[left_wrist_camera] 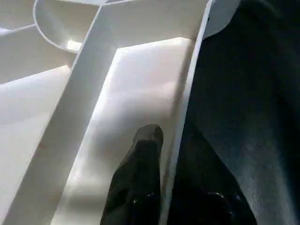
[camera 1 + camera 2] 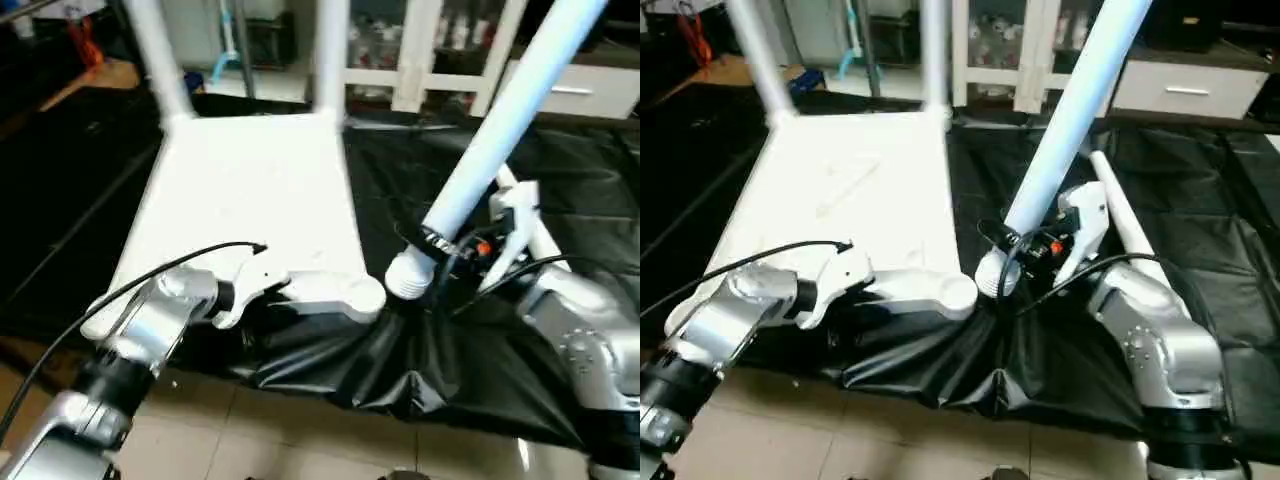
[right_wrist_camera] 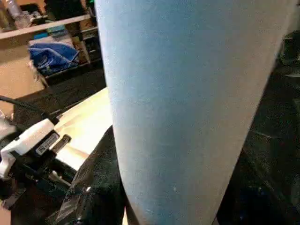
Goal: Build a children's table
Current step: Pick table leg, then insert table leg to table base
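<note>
Table top (image 2: 250,190): white, upside down on black sheet (image 2: 560,170), ribbed underside up. Two white legs (image 2: 160,60) stand upright in far corner sockets. Near right corner socket (image 2: 345,292) sits at sheet's front edge. Left gripper (image 1: 164,164): fingers pinch top's rim wall near that corner, one finger (image 1: 140,173) inside, other outside. Right gripper (image 2: 1025,245): clamped on third leg (image 2: 1065,115), held tilted, threaded end (image 2: 992,275) low, just beside near right socket. Fourth leg (image 2: 1125,215) lies on sheet by right arm. White cabinet (image 2: 420,50) behind.
</note>
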Tool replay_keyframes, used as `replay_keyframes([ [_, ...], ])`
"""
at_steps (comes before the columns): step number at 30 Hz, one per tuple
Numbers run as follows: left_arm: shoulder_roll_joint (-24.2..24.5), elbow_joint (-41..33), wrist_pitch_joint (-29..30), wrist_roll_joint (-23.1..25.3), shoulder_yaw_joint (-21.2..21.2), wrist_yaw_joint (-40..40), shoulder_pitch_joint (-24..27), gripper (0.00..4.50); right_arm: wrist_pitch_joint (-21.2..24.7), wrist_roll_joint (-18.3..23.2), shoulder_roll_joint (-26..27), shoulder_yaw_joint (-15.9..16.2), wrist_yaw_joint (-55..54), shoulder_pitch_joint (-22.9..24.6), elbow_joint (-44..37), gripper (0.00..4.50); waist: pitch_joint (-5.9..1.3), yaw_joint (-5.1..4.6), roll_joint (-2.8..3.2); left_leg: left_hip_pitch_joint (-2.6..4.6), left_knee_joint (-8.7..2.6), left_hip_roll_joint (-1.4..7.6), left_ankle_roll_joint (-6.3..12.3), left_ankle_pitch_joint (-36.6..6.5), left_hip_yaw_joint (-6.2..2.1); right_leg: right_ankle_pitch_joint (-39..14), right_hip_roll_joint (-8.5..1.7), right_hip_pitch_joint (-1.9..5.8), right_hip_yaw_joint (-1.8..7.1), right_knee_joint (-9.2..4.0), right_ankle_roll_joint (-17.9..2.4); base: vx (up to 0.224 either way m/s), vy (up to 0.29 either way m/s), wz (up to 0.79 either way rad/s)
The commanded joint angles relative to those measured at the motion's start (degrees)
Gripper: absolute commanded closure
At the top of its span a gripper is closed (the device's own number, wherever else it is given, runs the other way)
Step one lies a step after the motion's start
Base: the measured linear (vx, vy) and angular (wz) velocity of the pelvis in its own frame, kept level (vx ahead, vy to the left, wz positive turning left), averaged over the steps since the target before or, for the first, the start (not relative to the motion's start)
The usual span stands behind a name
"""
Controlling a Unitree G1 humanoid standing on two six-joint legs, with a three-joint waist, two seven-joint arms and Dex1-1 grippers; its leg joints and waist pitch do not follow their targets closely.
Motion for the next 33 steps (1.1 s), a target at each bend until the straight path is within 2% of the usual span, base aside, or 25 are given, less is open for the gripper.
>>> replay_keyframes([
  [1,0.46,0.71,4.85,1.21,2.49,5.09,2.32,4.11,0.64,0.47,0.18,-0.17,-0.80,-1.08,0.41,2.66,-3.28,0.38,-1.14,0.17,-5.71,6.04,1.16,-12.34,-3.96,-19.64,-4.83,2.68,2.96,-4.46,-11.96,0.000,0.000,0.00],
  [2,0.48,-0.85,6.14,1.21,2.56,5.41,2.83,4.18,0.70,0.55,0.33,-0.15,-1.07,-1.28,0.58,2.66,-3.27,0.28,-1.09,0.28,-5.76,6.05,0.95,-12.88,-4.00,-20.24,-4.75,2.56,2.94,-4.57,-11.57,0.000,0.000,0.00],
  [3,0.57,-2.46,5.76,0.37,2.31,4.29,3.48,4.18,0.61,0.45,0.38,0.06,-1.03,-1.67,0.92,2.66,-3.26,-0.07,-1.70,0.25,-5.81,6.04,0.78,-13.41,-4.02,-20.39,-4.65,2.48,2.94,-4.72,-11.24,0.000,0.000,0.00],
  [5,1.51,-4.94,-1.65,-1.42,0.46,-0.38,5.14,4.25,0.20,0.24,0.62,0.36,-0.61,-2.88,2.28,2.66,-3.32,-0.38,-1.52,0.22,-5.69,5.88,1.14,-13.53,-3.97,-20.61,-4.74,2.38,3.06,-4.88,-11.04,0.000,0.000,0.00],
  [6,1.81,-5.61,-4.22,-2.31,-0.48,-2.69,5.82,4.30,1.34,1.25,0.92,0.36,0.39,-4.26,3.96,2.66,-3.36,-0.47,-1.15,0.14,-5.71,5.90,1.49,-13.02,-4.04,-19.72,-4.73,2.41,3.03,-4.82,-11.13,0.000,0.000,0.00],
  [8,1.86,-5.83,-4.56,-2.69,-1.08,-3.83,5.87,4.45,3.65,3.04,1.08,0.30,1.84,-5.55,5.51,2.66,-3.45,-0.42,-1.13,0.92,-5.58,5.81,1.61,-13.20,-3.68,-18.13,-4.42,1.92,3.06,-4.81,-11.88,0.000,0.000,0.00],
  [10,1.86,-6.36,-3.30,-2.60,-1.59,-4.27,5.58,4.45,6.14,4.27,0.43,0.90,4.68,-6.96,7.68,2.66,-3.46,0.40,-1.03,1.58,-5.49,5.85,1.63,-12.48,-3.19,-14.94,-4.18,1.56,3.27,-4.66,-13.26,0.000,0.000,0.00],
  [12,1.90,-6.99,-2.30,-2.56,-2.02,-4.31,5.21,4.45,8.66,5.64,0.06,0.73,6.80,-8.75,10.86,2.66,-3.22,1.04,-0.82,1.42,-5.69,6.00,1.67,-10.88,-3.19,-12.94,-4.16,1.72,3.28,-4.31,-13.78,0.000,0.000,0.00],
  [14,2.11,-6.78,-2.59,-2.31,-2.40,-4.59,4.81,4.45,11.74,7.76,-0.06,-0.38,7.92,-10.69,13.85,2.66,-3.19,1.54,-1.01,1.36,-5.77,6.05,1.77,-9.04,-3.15,-10.53,-4.02,1.81,3.20,-3.94,-14.16,0.000,0.000,0.00],
  [15,2.26,-6.36,-3.50,-2.13,-2.50,-5.00,4.65,4.45,13.54,8.88,-0.19,-1.07,8.50,-11.83,15.54,2.66,-3.26,1.98,-0.88,1.39,-5.73,6.05,1.88,-7.88,-3.09,-9.39,-4.07,1.91,3.21,-3.81,-14.36,0.000,0.000,0.00],
  [16,2.32,-6.17,-3.92,-2.06,-2.53,-5.14,4.54,4.45,14.50,9.40,-0.33,-1.38,8.82,-12.42,16.41,2.66,-3.00,2.13,-1.27,1.22,-5.78,5.97,2.10,-7.70,-3.07,-9.38,-4.12,1.98,3.27,-3.77,-14.55,0.000,0.000,0.00],
  [19,2.58,-5.39,-5.78,-2.16,-2.76,-5.93,4.01,4.45,19.45,12.29,-1.17,-2.81,10.33,-14.78,19.62,2.66,-2.63,2.42,-1.67,1.28,-5.79,5.93,1.99,-8.06,-2.93,-11.27,-4.36,1.96,3.40,-4.08,-14.32,0.000,0.000,0.00],
  [22,2.53,-5.89,-6.06,-2.47,-2.83,-6.49,3.96,4.45,21.06,13.41,-1.28,-3.66,10.53,-15.57,20.66,2.66,-2.33,2.42,-2.19,1.30,-5.96,5.99,1.24,-9.71,-2.90,-15.09,-4.49,1.84,3.46,-4.45,-13.34,0.000,0.000,0.00],
  [25,2.37,-6.87,-5.52,-2.87,-3.03,-6.54,3.99,4.45,21.60,13.45,-1.46,-3.87,10.82,-16.44,21.89,2.66,-2.12,2.42,-2.22,1.43,-6.09,6.04,0.25,-10.79,-2.98,-17.84,-4.49,1.54,3.48,-4.72,-12.76,0.000,0.000,0.00],
  [29,2.13,-7.46,-6.34,-3.70,-3.37,-7.56,4.30,4.45,20.76,11.82,-1.21,-2.98,10.43,-16.85,23.23,2.66,-2.04,2.47,-2.12,1.44,-6.26,6.16,-0.27,-10.84,-3.04,-17.46,-4.47,1.41,3.52,-4.67,-12.70,0.000,0.000,0.00],
  [32,2.02,-7.37,-6.78,-3.66,-3.30,-7.48,4.21,4.45,20.23,11.43,-0.79,-2.87,10.07,-16.93,23.41,2.66,-2.07,2.50,-2.22,1.31,-6.29,6.13,0.06,-9.36,-2.91,-14.57,-4.40,1.49,3.51,-4.39,-13.41,0.000,0.000,0.00],
  [33,1.97,-7.34,-6.88,-3.68,-3.30,-7.51,4.15,4.45,18.34,10.05,-0.56,-2.34,9.45,-16.92,23.46,2.66,-2.11,2.64,-2.20,1.34,-6.29,6.18,0.32,-8.75,-2.88,-13.79,-4.47,1.50,3.51,-4.31,-13.65,0.000,0.000,0.00],
])
